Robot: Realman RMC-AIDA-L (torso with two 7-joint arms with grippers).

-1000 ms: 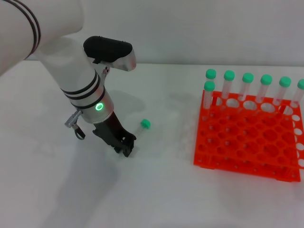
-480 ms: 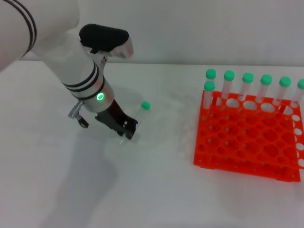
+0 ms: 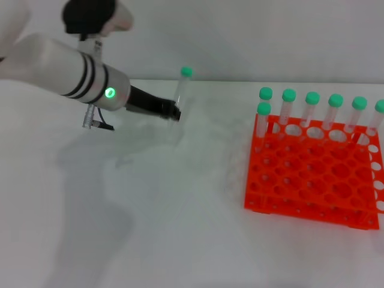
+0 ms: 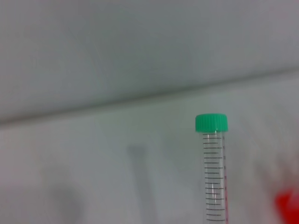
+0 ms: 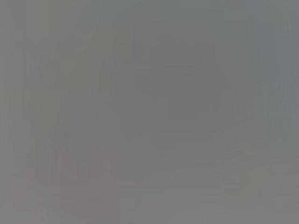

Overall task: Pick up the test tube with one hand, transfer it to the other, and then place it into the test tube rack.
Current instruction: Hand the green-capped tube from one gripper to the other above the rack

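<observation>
My left gripper (image 3: 173, 113) is shut on the test tube (image 3: 181, 90), a slim clear tube with a green cap, and holds it upright above the white table, well left of the rack. The tube also shows in the left wrist view (image 4: 214, 172), cap uppermost. The orange-red test tube rack (image 3: 312, 180) stands on the table at the right. My right gripper is out of view; the right wrist view shows only plain grey.
Several green-capped tubes (image 3: 312, 108) stand in the rack's far row. The white table (image 3: 150, 228) stretches between the left arm and the rack. A pale wall lies behind.
My left gripper has lifted the test tube off the table and swung it from lying to upright, moving up and away from me. The rack has not moved.
</observation>
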